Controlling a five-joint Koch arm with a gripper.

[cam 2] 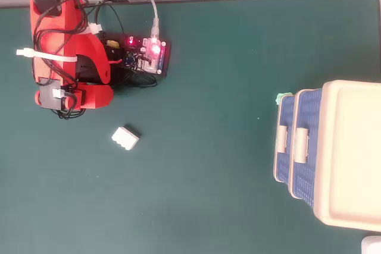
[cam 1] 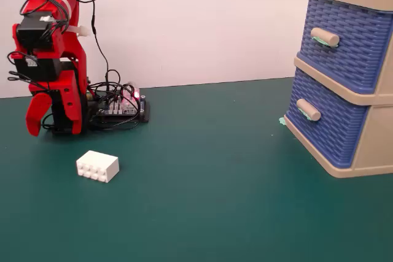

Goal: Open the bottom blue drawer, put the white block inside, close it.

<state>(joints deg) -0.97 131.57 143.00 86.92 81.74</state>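
The white block (cam 1: 97, 166) (cam 2: 125, 138) lies on its side on the green mat, just in front of the folded red arm. At the right stands the beige chest, whose bottom blue drawer (cam 1: 331, 124) (cam 2: 284, 168) is pushed in under the matching upper drawer (cam 1: 350, 41); its beige handle (cam 1: 308, 109) faces the arm. My gripper (cam 1: 52, 132) hangs pointing down at the arm's base, a short way behind the block and far from the chest. Its two red jaws stand apart in a V, with nothing between them. In the overhead view the arm's body hides the tips.
A circuit board (cam 1: 120, 107) (cam 2: 152, 55) with lit LEDs and loose wires sits beside the arm's base. Green mat (cam 1: 202, 182) stretches between block and chest. A white wall rises behind. A mint-coloured scrap (cam 1: 282, 121) lies at the chest's back left corner.
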